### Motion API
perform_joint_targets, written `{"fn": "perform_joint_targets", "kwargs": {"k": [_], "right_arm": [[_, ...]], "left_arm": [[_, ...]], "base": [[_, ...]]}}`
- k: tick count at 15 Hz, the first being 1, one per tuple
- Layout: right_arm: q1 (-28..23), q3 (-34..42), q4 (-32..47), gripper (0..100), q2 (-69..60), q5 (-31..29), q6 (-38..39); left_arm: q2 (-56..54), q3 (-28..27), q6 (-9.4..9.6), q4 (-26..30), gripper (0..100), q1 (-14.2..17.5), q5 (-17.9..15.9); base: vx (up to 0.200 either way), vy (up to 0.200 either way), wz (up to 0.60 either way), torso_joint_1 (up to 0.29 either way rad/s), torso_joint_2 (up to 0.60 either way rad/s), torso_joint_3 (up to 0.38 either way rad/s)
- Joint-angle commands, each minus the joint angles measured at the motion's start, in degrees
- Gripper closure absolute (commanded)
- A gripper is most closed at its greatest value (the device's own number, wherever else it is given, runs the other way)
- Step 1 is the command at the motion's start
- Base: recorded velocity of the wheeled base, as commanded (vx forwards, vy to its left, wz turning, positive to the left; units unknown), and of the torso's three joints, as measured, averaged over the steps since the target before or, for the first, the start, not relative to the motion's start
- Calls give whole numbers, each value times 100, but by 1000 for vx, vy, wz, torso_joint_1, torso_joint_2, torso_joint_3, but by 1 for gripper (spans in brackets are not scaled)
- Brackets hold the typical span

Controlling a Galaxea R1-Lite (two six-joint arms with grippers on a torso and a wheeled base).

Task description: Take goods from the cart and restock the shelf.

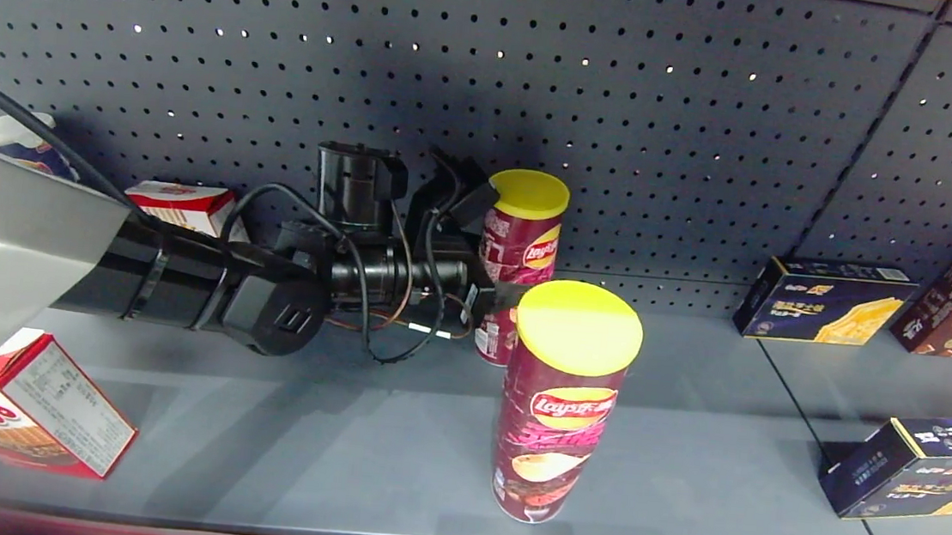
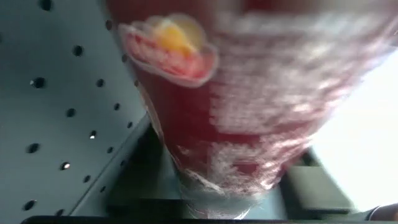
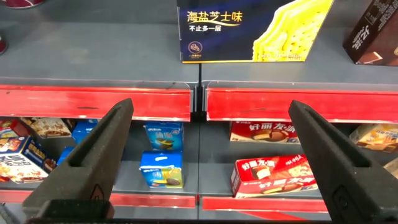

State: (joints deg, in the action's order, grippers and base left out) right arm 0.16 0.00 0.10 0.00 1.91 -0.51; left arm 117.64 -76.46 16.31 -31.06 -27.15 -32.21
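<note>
**Rear can may tip when the grip lets go**

The rear chip can [image 1: 527, 242], dark red with a yellow lid, is upright at the back of the shelf [image 1: 323, 435], just beside the pegboard wall [image 1: 460, 59]. The left gripper [image 1: 501, 292] is opening around the lower half of its body. In the left wrist view the can [image 2: 249, 112] is very close to the camera and blurred. I cannot tell if its base rests fully on the shelf.

This is the first risk. If the fingers open while the base is above the surface or tilted, the tall narrow can is likely to wobble and fall.

The front chip can [image 1: 563, 404] stands near it, toward the front edge of the shelf. A falling rear can could hit it, and both are round, so they could roll over that edge.

The second risk is the retreat. The arm lies low along the shelf with loose cables, and a sideways pull could drag the can or brush the front one. A red and white box [image 1: 41, 415] lies at the front left corner, under the arm's way out.

The right gripper [image 3: 210, 106] is wide open, holds nothing, and is well apart from the cans.
</note>
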Motion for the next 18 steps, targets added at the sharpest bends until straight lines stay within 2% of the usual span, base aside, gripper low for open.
{"fn": "perform_joint_targets", "kwargs": {"k": [1,4,7,8,9,10,11,13,18], "right_arm": [[2,0,-1,0,9,2,-2],[2,0,-1,0,9,2,-2],[2,0,-1,0,9,2,-2],[2,0,-1,0,9,2,-2],[2,0,-1,0,9,2,-2],[2,0,-1,0,9,2,-2],[2,0,-1,0,9,2,-2],[2,0,-1,0,9,2,-2],[2,0,-1,0,9,2,-2]], "left_arm": [[13,87,4,-102,0,-19,30],[-48,360,4,-339,0,-27,162],[-496,905,4,-541,0,8,197],[-795,1353,12,-647,0,25,505],[-945,1599,4,-726,0,25,672],[-1199,2100,-14,-946,0,17,865],[-1199,2100,-14,-946,0,17,865],[-1516,2680,-14,-1236,0,43,1067],[-1481,2531,-23,-1271,0,104,1700]], "base": [[0,0,0,0,0,0],[0,0,0,0,0,0],[0,0,0,0,0,0],[0,0,0,0,0,0],[0,0,0,0,0,0],[0,0,0,0,0,0],[0,0,0,0,0,0],[0,0,0,0,0,0],[0,0,0,0,0,0]]}}
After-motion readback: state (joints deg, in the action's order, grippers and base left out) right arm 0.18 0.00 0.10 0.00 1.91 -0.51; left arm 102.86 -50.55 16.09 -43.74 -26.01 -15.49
